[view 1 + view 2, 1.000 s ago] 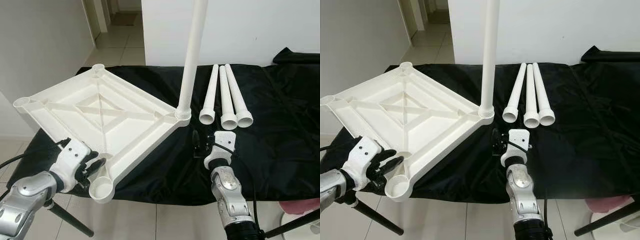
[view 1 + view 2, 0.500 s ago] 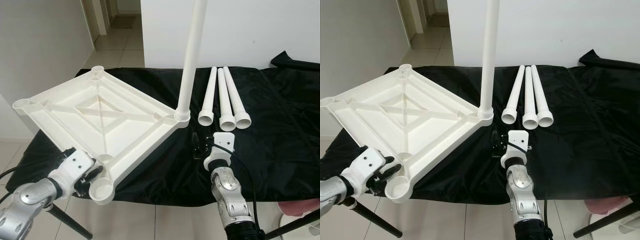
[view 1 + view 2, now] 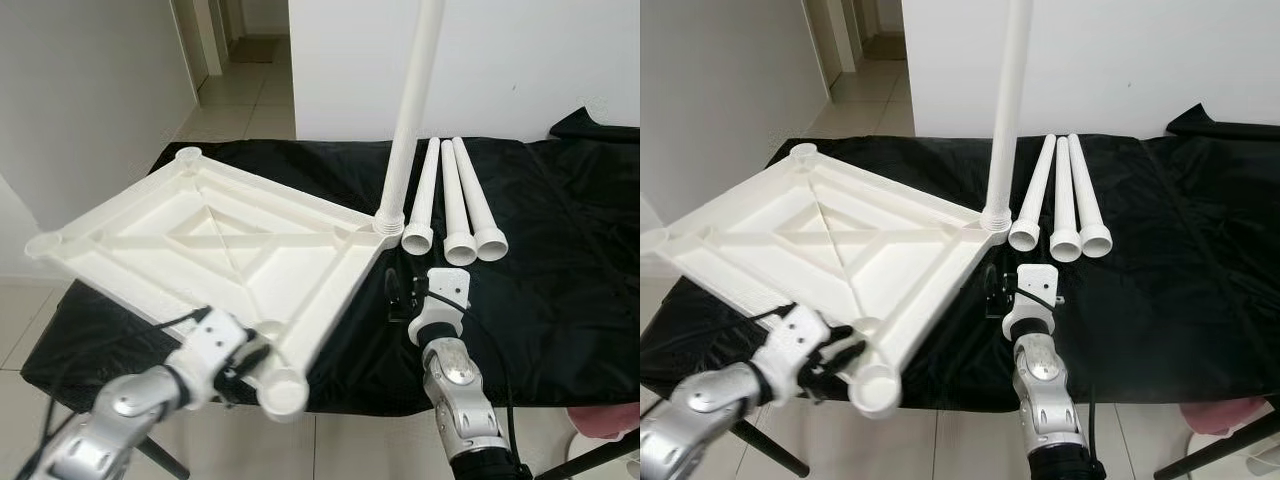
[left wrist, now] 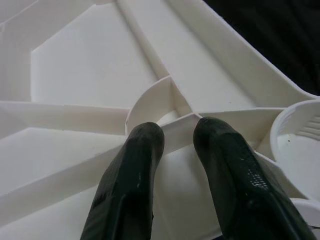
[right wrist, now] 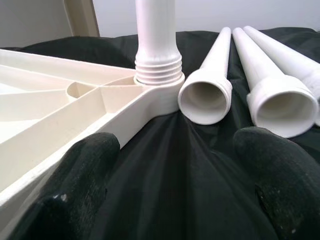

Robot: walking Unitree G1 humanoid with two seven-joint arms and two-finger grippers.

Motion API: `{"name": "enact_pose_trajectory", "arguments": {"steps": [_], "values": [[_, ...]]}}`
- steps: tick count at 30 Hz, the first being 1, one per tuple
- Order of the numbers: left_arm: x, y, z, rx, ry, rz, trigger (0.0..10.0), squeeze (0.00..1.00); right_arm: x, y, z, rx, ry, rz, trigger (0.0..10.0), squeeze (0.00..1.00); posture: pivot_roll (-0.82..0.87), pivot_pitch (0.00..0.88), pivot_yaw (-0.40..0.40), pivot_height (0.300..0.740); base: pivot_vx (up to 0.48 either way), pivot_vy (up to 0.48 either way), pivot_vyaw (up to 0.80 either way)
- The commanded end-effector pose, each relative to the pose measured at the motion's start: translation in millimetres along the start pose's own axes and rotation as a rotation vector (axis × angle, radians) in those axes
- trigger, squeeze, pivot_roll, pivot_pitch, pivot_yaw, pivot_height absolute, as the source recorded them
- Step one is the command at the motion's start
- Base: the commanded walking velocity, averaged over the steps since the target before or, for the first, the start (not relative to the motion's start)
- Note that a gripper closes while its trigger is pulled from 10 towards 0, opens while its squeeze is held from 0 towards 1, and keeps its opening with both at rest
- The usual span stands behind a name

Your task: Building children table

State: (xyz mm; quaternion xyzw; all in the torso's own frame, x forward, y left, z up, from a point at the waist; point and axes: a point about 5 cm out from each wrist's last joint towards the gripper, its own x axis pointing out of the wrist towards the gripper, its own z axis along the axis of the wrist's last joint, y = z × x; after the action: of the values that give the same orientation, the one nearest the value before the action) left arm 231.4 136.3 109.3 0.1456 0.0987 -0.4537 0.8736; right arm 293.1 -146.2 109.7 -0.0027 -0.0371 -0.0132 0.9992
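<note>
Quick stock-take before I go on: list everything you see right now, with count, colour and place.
Tabletop: one, white, upside down, ribs up, on the table's left half, near corner past the edge.
Fitted leg: one, white, upright in the tabletop's right corner socket.
Loose legs: three, white, side by side right of the fitted leg.
Cloth: one, black, covering the table.
Left pincer: black fingers astride a rib by the near corner socket.
Right pincer: open, low over the cloth, facing the fitted leg.
</note>
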Motion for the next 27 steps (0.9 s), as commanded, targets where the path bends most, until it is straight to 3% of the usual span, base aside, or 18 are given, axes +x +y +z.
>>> {"name": "enact_pose_trajectory", "arguments": {"steps": [1,13,14,15,16,19,23,27], "values": [[1.1,-2.8,0,-0.006,0.013,-0.068,10.0,0.0,-1.8,2.5,-2,-0.003,0.013,0.004,10.0,0.0,0.0,0.009,0.067,0.74,0.0,0.0,0.0],[-28.8,42.3,-11,0.095,0.132,-0.072,10.0,0.0,0.7,-2.4,-1,-0.02,0.015,0.001,10.0,0.0,0.01,0.028,0.057,0.74,0.0,0.0,0.0],[-30.8,47.8,-13,0.103,0.15,-0.063,10.0,0.82,0.8,-2.5,-1,-0.021,0.015,0.0,10.0,0.0,0.01,0.028,0.057,0.74,0.0,0.0,0.0],[-30.8,47.8,-13,0.103,0.15,-0.063,10.0,0.82,0.8,-2.5,-1,-0.021,0.015,0.0,10.0,0.0,0.01,0.028,0.057,0.74,0.0,0.0,0.0],[-33.6,56.4,-13,0.104,0.169,-0.053,10.0,1.0,1.1,-2.9,-1,-0.022,0.014,-0.003,10.0,0.0,0.0,0.032,0.062,0.74,0.0,0.0,0.0],[-34.7,59.4,-13,0.101,0.172,-0.051,10.0,1.0,1.1,-3.1,-1,-0.022,0.014,-0.003,10.0,0.0,0.0,0.032,0.062,0.74,0.0,0.0,0.0],[-37.4,76.5,-14,0.106,0.186,-0.033,10.0,1.0,1.6,-2.7,0,-0.024,0.012,-0.009,10.0,0.0,0.0,0.031,0.062,0.74,0.0,0.0,0.0],[-33.7,92.7,-21,0.17,0.243,0.005,10.0,1.0,3.4,-3.4,1,-0.027,0.007,-0.011,10.0,0.0,0.0,0.029,0.058,0.74,0.0,0.0,0.0]]}}
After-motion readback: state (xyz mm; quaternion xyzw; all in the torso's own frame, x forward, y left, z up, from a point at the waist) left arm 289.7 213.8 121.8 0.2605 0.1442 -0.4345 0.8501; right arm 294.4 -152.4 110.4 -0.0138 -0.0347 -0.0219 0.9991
